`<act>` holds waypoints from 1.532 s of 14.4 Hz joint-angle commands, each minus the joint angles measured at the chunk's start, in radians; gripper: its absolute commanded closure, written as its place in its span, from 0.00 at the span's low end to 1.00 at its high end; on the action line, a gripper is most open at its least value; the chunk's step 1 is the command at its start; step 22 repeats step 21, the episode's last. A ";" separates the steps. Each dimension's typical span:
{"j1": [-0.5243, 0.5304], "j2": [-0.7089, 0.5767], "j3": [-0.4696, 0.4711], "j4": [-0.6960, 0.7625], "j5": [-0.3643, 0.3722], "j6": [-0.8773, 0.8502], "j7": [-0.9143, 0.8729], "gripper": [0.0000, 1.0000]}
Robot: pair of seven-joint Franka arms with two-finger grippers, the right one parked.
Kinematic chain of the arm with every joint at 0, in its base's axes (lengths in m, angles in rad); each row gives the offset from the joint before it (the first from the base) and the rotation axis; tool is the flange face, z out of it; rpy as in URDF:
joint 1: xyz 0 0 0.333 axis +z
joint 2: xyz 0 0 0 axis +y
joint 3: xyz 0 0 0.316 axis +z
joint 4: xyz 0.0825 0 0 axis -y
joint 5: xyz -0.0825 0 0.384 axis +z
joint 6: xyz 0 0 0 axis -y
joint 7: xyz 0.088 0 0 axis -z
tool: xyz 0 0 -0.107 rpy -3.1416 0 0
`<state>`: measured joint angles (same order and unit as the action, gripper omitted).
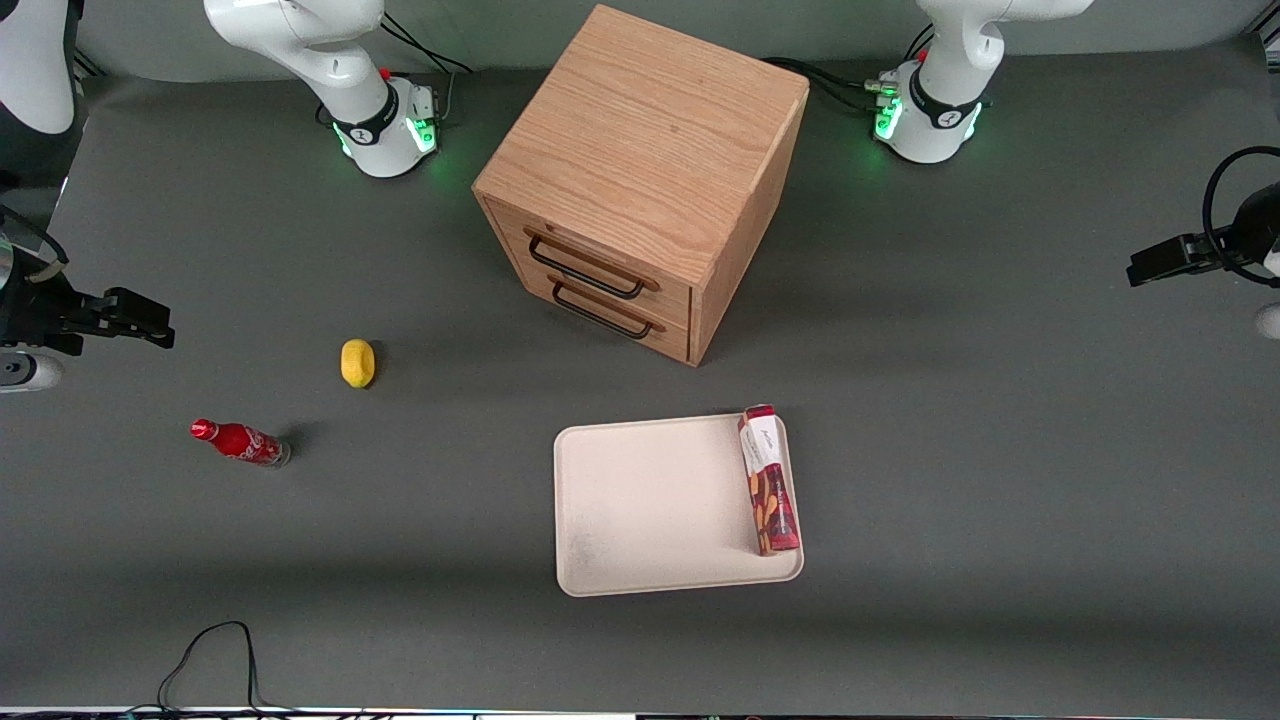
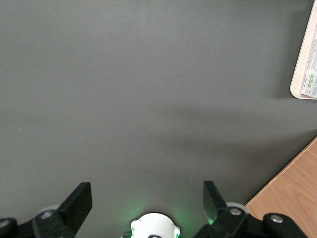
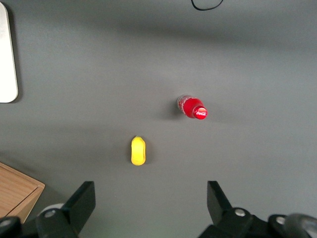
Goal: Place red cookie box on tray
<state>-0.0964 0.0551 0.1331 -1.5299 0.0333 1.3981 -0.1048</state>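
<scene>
- The dark grey matte surface (image 1: 1000,420) is seen whole only in the front view; a wide bare stretch is shown toward the working arm's end.
- The oak-coloured wooden drawer cabinet (image 1: 640,150), with two dark-handled drawers, stands mid-surface, farther from the front camera than the tray; only a corner of it (image 2: 292,193) is caught in the left wrist view.
- The large pale cream rectangular tray (image 1: 650,500) lies flat just in front of the cabinet, most of its floor bare; one rounded corner (image 2: 302,74) is seen by the left wrist camera.
- The flat dark-red cookie box (image 1: 769,480) is seen resting in the tray, along the rim nearest the working arm's end, its white label end toward the cabinet.
- The left arm's hand (image 2: 147,198) is held above bare surface, well apart from the tray, fingers spread wide with nothing between them.
- A small red soda bottle (image 1: 240,442) and a yellow lemon-like fruit (image 1: 357,362) lie toward the parked arm's end, apart from each other.
</scene>
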 commanded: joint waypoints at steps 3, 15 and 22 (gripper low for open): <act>0.096 -0.112 -0.116 -0.127 0.005 0.041 -0.009 0.00; -0.083 -0.025 0.011 -0.033 0.072 0.064 -0.007 0.00; -0.103 -0.001 0.036 0.020 0.076 0.042 -0.010 0.00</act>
